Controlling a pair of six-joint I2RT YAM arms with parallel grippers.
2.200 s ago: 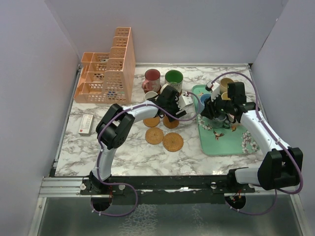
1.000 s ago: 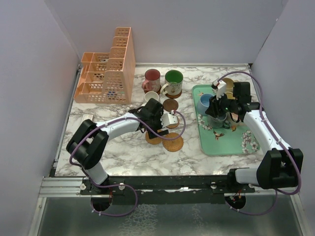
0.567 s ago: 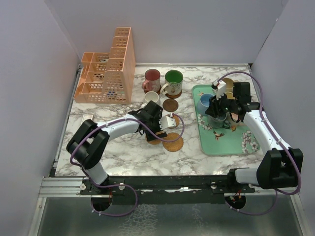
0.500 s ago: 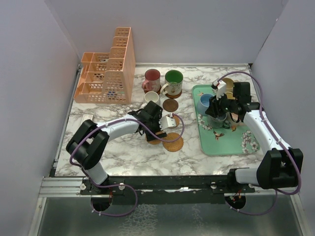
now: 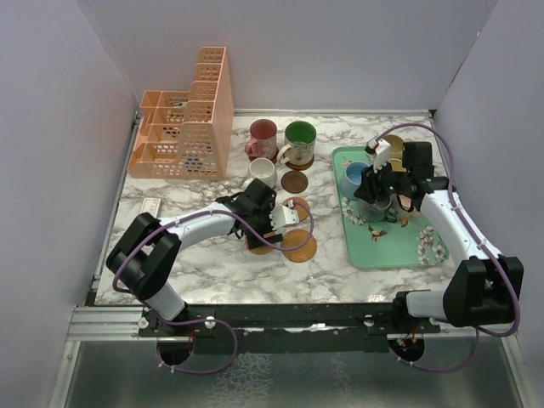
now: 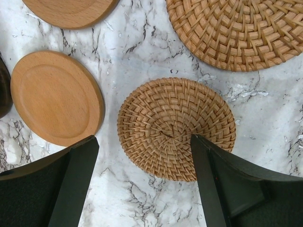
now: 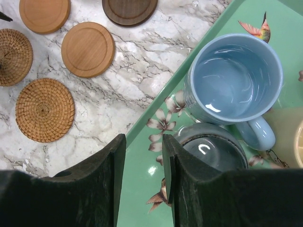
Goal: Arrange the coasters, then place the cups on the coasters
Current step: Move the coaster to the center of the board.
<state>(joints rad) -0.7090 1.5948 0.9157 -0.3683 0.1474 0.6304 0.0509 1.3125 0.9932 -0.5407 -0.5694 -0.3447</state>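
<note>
Left gripper, jaws spread wide and empty, straddles a small woven coaster: light, stiff and rough, probably best pinched across its rim between them.

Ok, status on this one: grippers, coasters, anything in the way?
Left gripper open, straddling small woven coaster, not gripped. Right gripper open over tray, beside grey mug, holding nothing. Wooden coaster close alongside the woven one.

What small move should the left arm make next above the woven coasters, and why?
Probably move the left gripper away, still open, toward the wooden coasters: it hangs open over the small woven coaster, which lies flat on the marble table, mostly inside the gripper's opening.
</note>
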